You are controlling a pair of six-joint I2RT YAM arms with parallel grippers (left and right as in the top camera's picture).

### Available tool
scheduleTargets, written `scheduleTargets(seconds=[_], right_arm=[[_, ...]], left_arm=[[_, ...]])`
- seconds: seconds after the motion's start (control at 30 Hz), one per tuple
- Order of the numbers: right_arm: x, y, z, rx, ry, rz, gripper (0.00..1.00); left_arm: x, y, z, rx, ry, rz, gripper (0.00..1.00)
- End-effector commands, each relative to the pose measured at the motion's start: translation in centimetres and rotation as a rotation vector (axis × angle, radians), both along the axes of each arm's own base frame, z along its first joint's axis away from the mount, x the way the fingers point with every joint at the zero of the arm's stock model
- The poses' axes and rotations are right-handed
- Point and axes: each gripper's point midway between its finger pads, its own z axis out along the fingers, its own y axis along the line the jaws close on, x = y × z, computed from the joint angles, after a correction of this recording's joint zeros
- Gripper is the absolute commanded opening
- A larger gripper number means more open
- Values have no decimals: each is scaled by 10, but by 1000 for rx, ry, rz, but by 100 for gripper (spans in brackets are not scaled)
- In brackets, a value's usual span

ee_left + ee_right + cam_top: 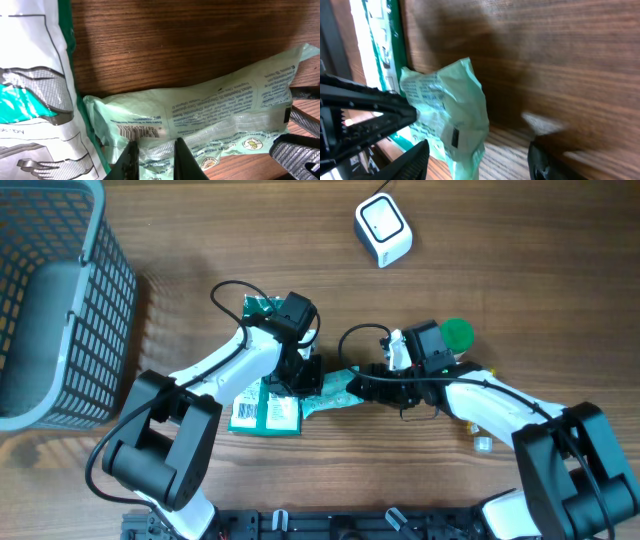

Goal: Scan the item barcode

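The pale green packet [215,112] sits at the middle of the desk [200,240], between the two arms and well apart from the white scanner [383,230] near the far edge. Whether it rests on the wood or hangs just clear of it cannot be told. The left pincer [157,150] is pressed together on the packet's long edge, pinching only a thin fold of film just beside the barcode [140,132]. The right pincer [479,155] is spread, its fingers straddling the packet's other end without clearly touching it. The main risk appears to be the grip: the film looks soft and slippery, so a shallow pinch could slide off, or let the packet sag and twist when it is carried toward the scanner. The left fingers also stand so near the barcode that they, or a crease they pull into the film, could cover or distort the bars and spoil the read. If the right pincer closes off-centre on the loose end, it may crumple the wrapper or tug against the left one, and the two arms, standing very close, could knock each other. The barcode faces the left wrist camera, so the packet will likely need turning toward the scanner, which is another chance to drop it. The white-and-green box [262,412] just beside it could be dragged along.
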Motion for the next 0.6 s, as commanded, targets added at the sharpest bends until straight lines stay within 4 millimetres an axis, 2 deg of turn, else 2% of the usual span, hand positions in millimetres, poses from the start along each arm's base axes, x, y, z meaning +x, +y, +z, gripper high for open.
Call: scheduleTargets(seconds=[0.0,0.1,0.37,0.43,0.5,0.57], right_arm=[[-4,9,0,73,37,10,59],[-3,15,-3,100,52,14,51],[-9,30,-2,118,23,70,43],[-6,29,-3,110,9,70,36],[-4,30,-2,110,-16,82,24],[-3,28,-4,97,-20,75,20]], left_arm=[[-4,12,-13,63,9,14,11],[-4,12,-13,63,8,14,11],[-4,11,-13,61,5,13,11],[-4,11,-13,61,5,13,11],[-4,11,-13,61,5,13,11],[-4,12,-13,61,3,10,12]])
